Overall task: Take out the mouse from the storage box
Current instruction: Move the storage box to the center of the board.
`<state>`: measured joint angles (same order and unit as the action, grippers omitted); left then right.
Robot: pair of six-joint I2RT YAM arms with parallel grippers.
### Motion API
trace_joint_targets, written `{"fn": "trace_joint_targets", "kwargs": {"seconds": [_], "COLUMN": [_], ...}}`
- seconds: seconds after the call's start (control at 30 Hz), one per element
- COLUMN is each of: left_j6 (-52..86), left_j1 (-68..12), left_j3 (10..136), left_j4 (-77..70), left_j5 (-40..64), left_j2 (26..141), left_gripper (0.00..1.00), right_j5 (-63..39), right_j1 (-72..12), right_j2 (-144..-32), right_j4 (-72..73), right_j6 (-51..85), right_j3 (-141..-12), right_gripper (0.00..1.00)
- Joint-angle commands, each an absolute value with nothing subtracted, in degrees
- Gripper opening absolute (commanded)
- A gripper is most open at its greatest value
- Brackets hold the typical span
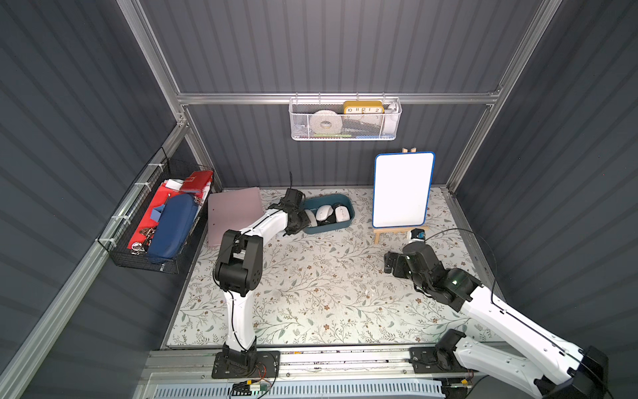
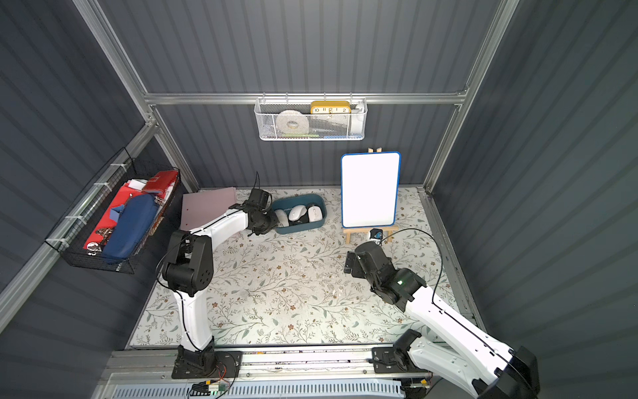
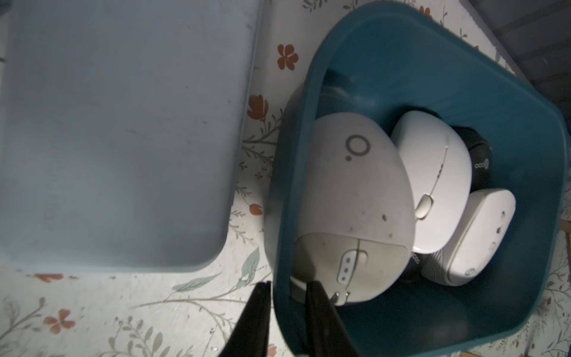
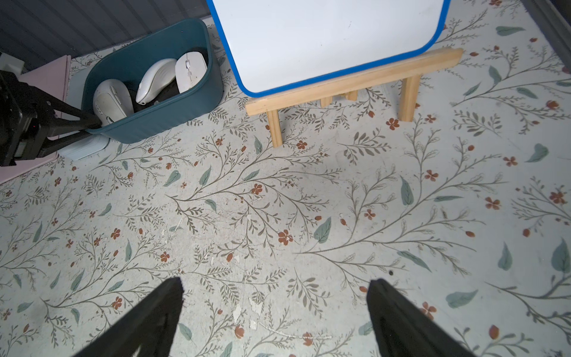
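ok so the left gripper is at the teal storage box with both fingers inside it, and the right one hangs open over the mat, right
Not quite: the left gripper straddles the storage box wall, one finger outside and one inside beside the nearest mouse, as the left wrist view shows. The right gripper does hang open over the mat.

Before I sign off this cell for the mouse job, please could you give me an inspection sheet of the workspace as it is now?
Surface: floral tabletop, scuffed.
Job's things: storage box holds three white mice over a dark mouse.
Clutter: whiteboard on easel; pale-blue case beside the box.
Grippers: left gripper closed about the box wall, one finger inside; right gripper open above bare tabletop.
Cables: black cable loops free by the right arm.
Surroundings: white mesh basket and black wire basket hang on the walls.
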<state>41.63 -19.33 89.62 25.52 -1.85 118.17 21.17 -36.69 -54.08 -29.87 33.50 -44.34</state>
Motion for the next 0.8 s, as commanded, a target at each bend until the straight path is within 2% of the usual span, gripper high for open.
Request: {"fn": "trace_joint_targets", "kwargs": {"seconds": [0.0, 0.3, 0.77], "left_j6": [41.48, 42.78, 46.31], "left_j1": [-19.77, -20.08, -24.39], "left_j3": [90.53, 88.77, 73.58], "left_j4": [28.03, 28.74, 31.11], "left_j5": [-2.98, -2.96, -4.08], "left_j2": [119.75, 118.59, 103.99], "left_gripper": [0.2, 0.05, 0.05], "right_j5": [23.65, 26.24, 24.65], "right_j1": [-37.17, -37.5, -38.0], "right_j2": [-54.18, -51.35, -53.37], "right_j4": [-29.77, -31.29, -33.93], "right_j6": [34.23, 33.95, 36.6], "right_j3": [-44.34, -44.03, -44.69], "right_gripper": [0.96, 0.96, 0.95]}}
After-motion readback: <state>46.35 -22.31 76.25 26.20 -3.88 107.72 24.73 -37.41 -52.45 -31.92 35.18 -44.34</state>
